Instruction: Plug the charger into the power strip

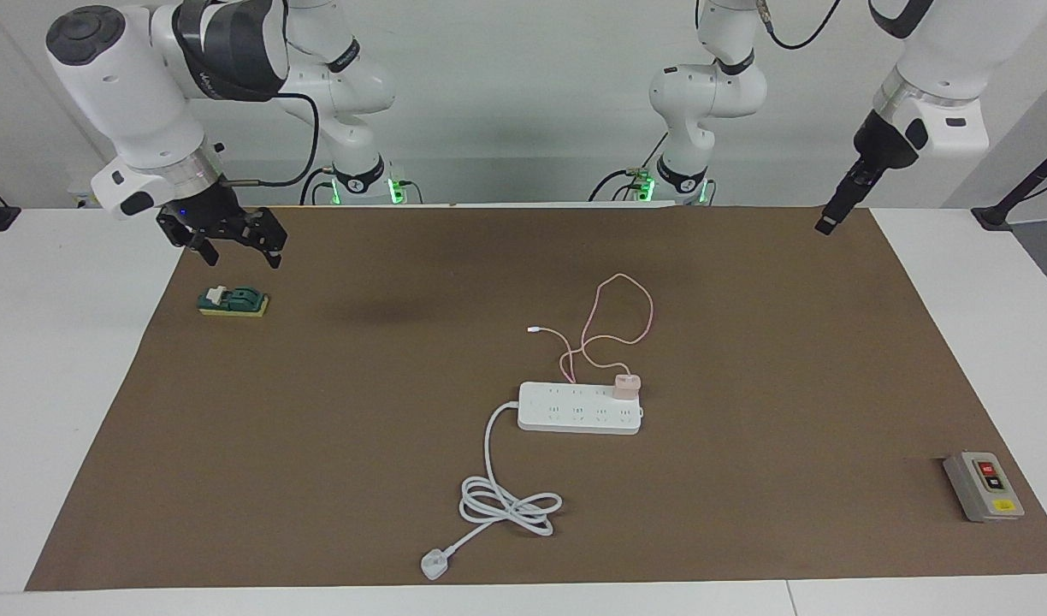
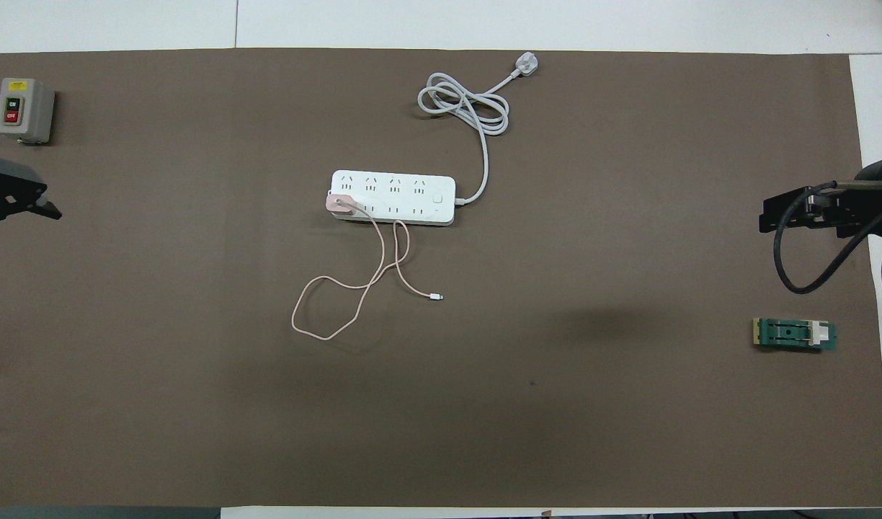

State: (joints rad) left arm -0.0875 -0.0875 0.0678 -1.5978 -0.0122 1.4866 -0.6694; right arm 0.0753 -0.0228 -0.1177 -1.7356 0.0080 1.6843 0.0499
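Note:
The pale pink charger (image 1: pixel 625 387) sits upright on the white power strip (image 1: pixel 580 408), on the row of sockets nearer to the robots, at the strip's end toward the left arm. It also shows in the overhead view (image 2: pixel 339 204) on the strip (image 2: pixel 393 197). Its thin pink cable (image 1: pixel 619 312) loops on the mat nearer to the robots. My right gripper (image 1: pixel 239 250) is open and empty, raised over the mat at the right arm's end. My left gripper (image 1: pixel 829 222) is open and empty, raised over the mat's edge at the left arm's end.
The strip's thick white cord (image 1: pixel 506 505) coils farther from the robots and ends in a white plug (image 1: pixel 434 565). A green-and-yellow switch block (image 1: pixel 233 301) lies nearer to the robots than the right gripper. A grey button box (image 1: pixel 984 486) stands toward the left arm's end.

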